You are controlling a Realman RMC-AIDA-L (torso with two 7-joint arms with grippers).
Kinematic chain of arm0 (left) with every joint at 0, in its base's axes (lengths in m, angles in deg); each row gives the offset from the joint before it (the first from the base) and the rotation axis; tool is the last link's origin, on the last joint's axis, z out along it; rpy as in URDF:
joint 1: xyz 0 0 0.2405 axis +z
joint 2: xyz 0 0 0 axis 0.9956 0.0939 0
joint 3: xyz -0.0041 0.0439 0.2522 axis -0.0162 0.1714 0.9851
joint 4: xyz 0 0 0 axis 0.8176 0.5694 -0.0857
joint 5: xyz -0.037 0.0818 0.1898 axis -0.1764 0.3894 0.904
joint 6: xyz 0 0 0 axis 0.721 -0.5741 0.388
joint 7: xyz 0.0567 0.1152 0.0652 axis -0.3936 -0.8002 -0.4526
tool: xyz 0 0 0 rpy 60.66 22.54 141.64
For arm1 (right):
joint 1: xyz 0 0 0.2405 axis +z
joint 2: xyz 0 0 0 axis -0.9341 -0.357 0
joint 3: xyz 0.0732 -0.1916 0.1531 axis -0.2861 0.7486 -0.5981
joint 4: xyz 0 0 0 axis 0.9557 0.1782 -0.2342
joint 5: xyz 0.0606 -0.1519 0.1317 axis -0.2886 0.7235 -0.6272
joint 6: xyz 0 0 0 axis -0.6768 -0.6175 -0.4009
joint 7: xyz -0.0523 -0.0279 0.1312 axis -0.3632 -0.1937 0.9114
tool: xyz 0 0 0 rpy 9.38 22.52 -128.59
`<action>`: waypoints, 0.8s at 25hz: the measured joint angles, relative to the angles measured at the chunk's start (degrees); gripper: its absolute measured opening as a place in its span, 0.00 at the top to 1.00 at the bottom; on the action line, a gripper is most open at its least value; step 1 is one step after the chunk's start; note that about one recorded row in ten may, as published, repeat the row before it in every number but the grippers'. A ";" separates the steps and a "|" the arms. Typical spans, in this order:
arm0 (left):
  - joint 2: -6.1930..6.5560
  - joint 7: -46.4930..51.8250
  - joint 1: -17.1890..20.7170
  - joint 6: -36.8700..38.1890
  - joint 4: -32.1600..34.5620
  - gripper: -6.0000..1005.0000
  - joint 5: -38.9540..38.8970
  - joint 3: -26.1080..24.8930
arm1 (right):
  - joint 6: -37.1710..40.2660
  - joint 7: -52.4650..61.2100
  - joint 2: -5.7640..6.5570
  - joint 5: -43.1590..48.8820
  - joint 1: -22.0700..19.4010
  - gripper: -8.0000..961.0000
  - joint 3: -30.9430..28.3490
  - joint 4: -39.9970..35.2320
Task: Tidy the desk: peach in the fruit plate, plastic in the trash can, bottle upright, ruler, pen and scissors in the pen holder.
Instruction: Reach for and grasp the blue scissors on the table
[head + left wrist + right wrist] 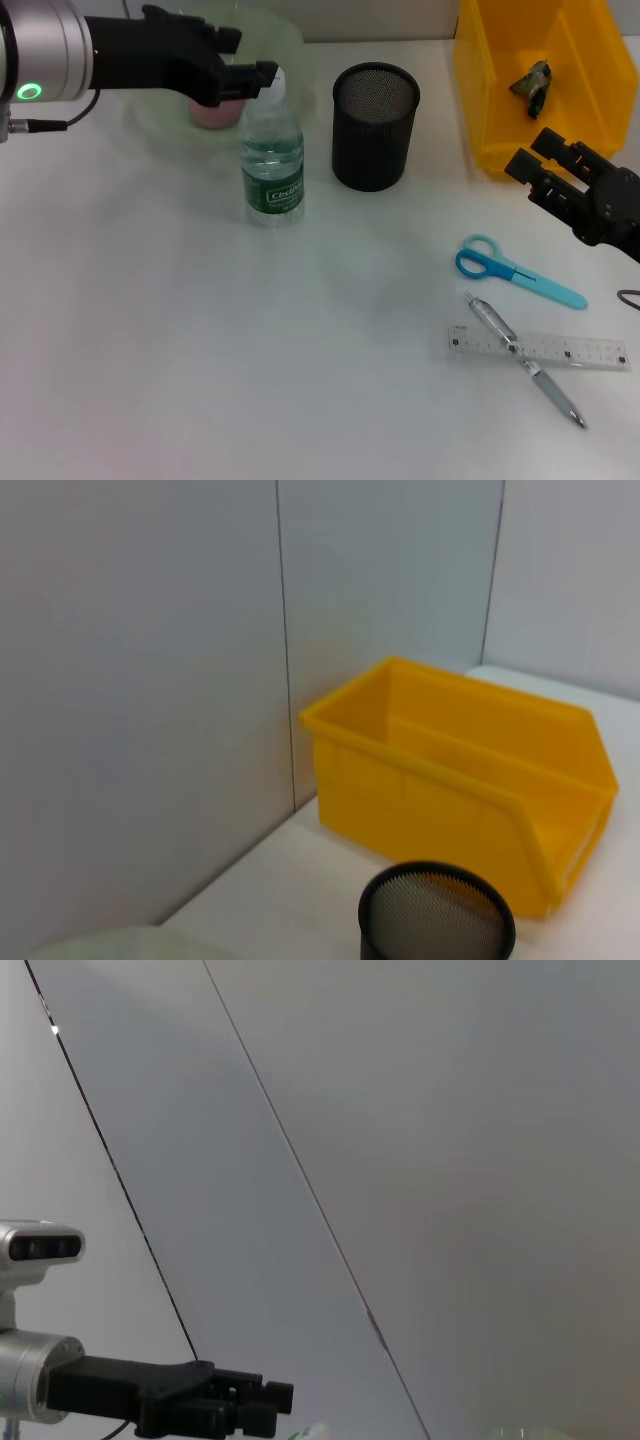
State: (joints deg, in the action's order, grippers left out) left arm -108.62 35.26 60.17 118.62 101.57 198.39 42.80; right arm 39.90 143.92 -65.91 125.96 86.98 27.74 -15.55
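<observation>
Three stationery items lie loose on our white bench [200, 380] at the right: blue scissors [518, 271], a clear ruler [540, 347], and a pen [525, 360] crossing over that ruler. Behind them stands the yellow trash bin [530, 75] with a crumpled scrap of plastic [531, 86] already inside. Near the middle, the black mesh pen holder [374, 126] stands between the bin and the water bottle [272, 160], which is upright, clear, with a green label. Our left gripper [262, 76] hangs at the bottle's cap; its jaws are partly open. Behind it, the pale green fruit plate [290, 40] carries the pink peach [213, 113]. Our right gripper [540, 165] hovers just in front of the bin, jaws spread and holding nothing.
</observation>
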 joint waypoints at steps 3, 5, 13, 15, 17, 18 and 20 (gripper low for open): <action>-0.03 -1.51 0.62 -0.45 -0.01 0.45 -2.69 -1.23 | 0.05 0.00 0.00 0.02 -0.02 0.27 0.00 0.00; -0.07 -4.27 1.80 -0.59 -0.11 0.45 -6.55 -2.34 | 0.11 -0.03 0.00 0.03 -0.13 0.27 0.01 0.00; 0.09 -23.64 8.04 2.05 -7.03 0.22 -32.29 -6.30 | 0.08 -0.06 0.00 0.04 -0.41 0.27 -0.01 0.00; 0.17 -27.71 8.52 5.86 -10.83 0.20 -36.89 -8.19 | -0.03 -0.08 0.00 0.04 -0.38 0.27 0.02 0.00; 0.21 -30.79 8.40 10.73 -15.33 0.19 -39.20 -10.41 | -0.06 -0.08 0.00 0.04 -0.35 0.27 0.01 0.00; 0.23 -32.72 8.08 14.10 -18.33 0.19 -39.86 -11.75 | -0.06 -0.08 0.00 0.04 -0.33 0.27 0.02 0.00; 0.25 -36.21 7.60 19.08 -23.35 0.19 -40.03 -13.15 | -0.08 -0.09 0.00 0.04 -0.34 0.27 0.01 0.00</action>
State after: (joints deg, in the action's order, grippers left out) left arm -108.38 -0.95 67.78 137.70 78.22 158.36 29.66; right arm 39.82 143.84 -65.91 126.00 86.64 27.75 -15.55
